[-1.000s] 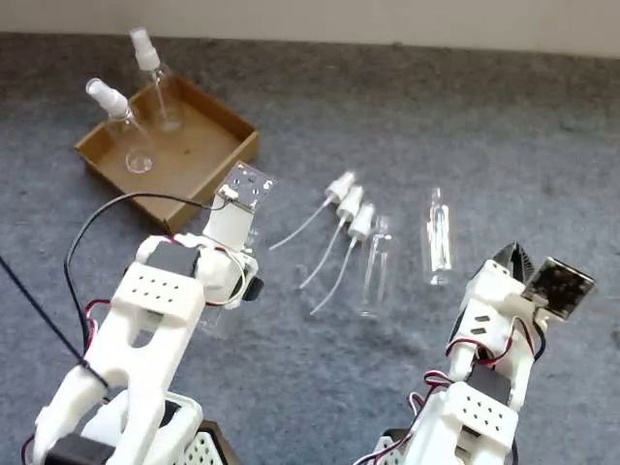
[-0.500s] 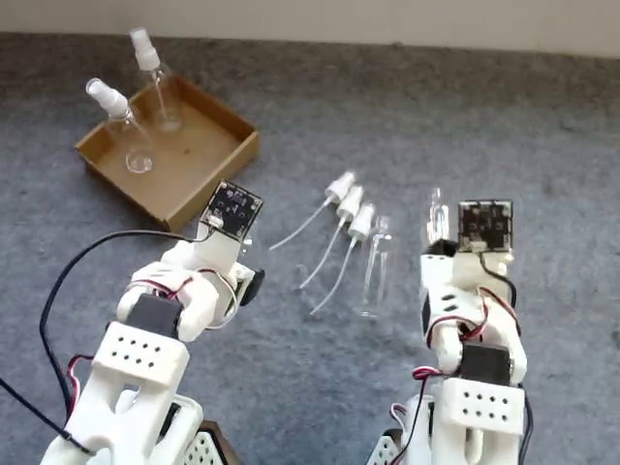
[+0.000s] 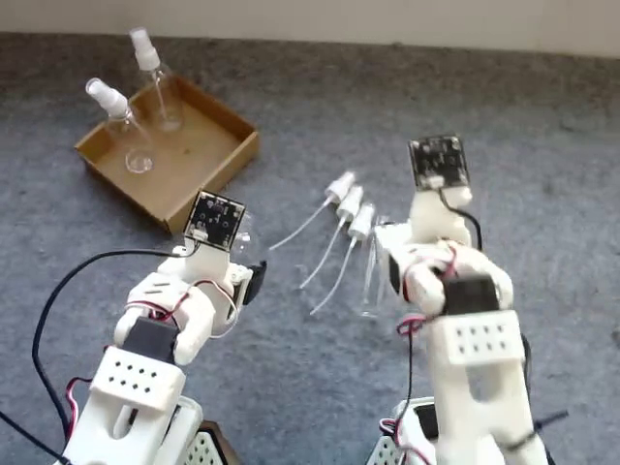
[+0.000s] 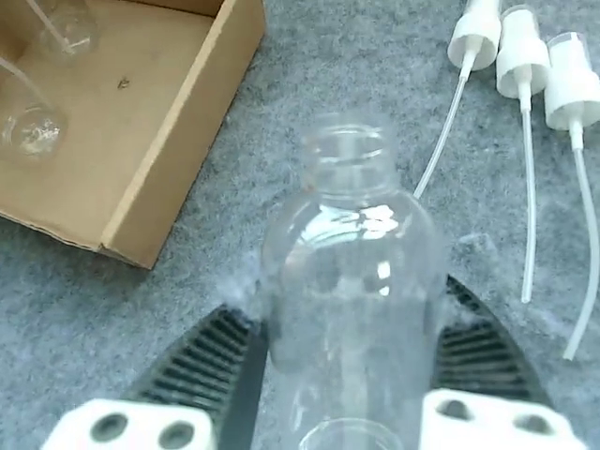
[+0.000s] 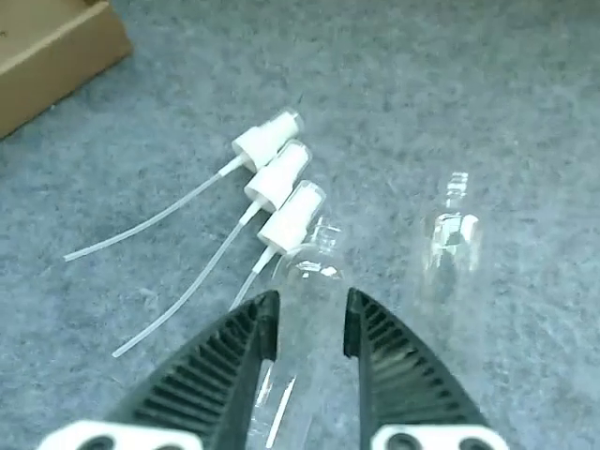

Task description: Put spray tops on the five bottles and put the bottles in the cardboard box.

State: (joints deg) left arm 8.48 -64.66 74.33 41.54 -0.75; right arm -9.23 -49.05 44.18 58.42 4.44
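My left gripper (image 4: 347, 309) is shut on a clear bottle (image 4: 352, 253) with an open neck and no top, just off the near corner of the cardboard box (image 4: 178, 141). Three white spray tops (image 3: 347, 203) with long tubes lie side by side mid-table. My right gripper (image 5: 309, 298) is open. Its fingers are well above a second clear bottle (image 5: 305, 267), which lies next to the spray tops (image 5: 281, 178). A third bare bottle (image 5: 450, 244) lies a little further out. In the box (image 3: 208, 170) stand two bottles (image 3: 131, 131) with spray tops on.
Everything rests on grey carpet-like cloth. The box sits at the far left. In the high view the right arm (image 3: 441, 281) covers part of the lying bottles. Open cloth stretches along the far and right sides.
The right arm has swung from the near right edge leftward and forward, over the lying bottles. The left arm has risen slightly with its bottle.
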